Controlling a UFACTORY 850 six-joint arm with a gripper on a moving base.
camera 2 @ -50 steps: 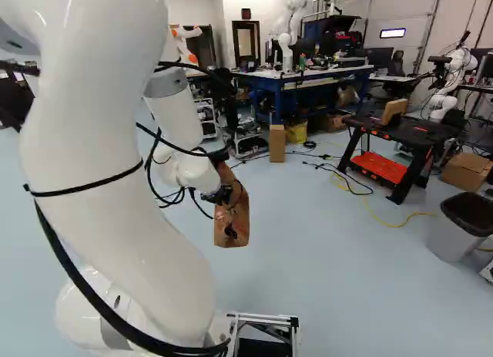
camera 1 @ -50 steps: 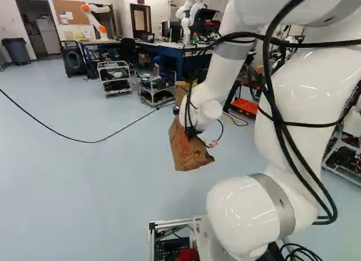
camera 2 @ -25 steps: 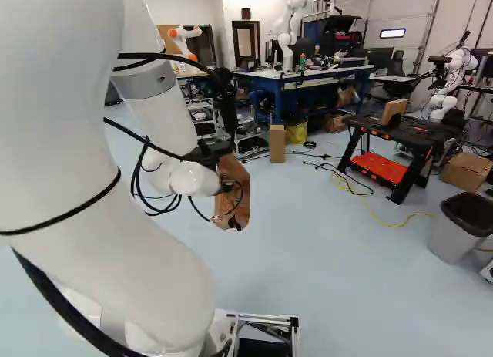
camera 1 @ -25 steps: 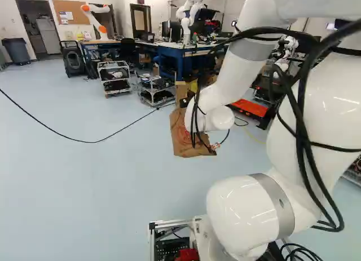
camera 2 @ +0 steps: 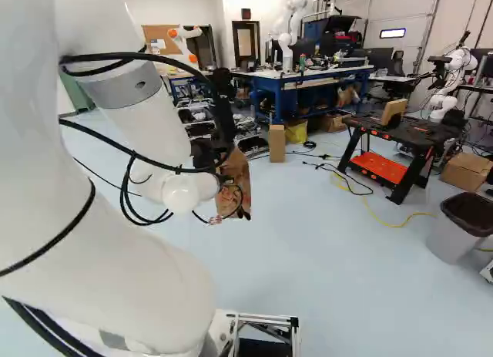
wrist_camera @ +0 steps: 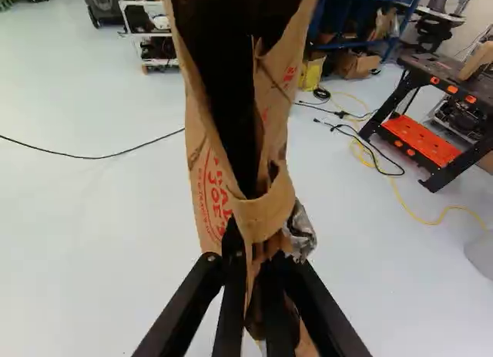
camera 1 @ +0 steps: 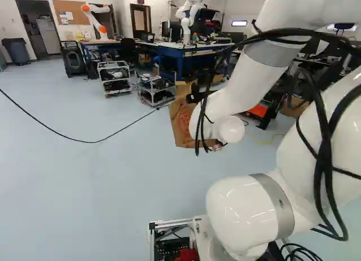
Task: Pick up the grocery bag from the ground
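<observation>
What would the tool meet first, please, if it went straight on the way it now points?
The tool grips the paper bag, which fills the line ahead and would travel along; beyond it, perhaps the floor comes next, though the bag hides that.

A brown bag [camera 2: 237, 176] hangs beside the arm's white wrist [camera 2: 180, 193].

Bag [wrist_camera: 266, 210] top cut off, wrist vw
</observation>
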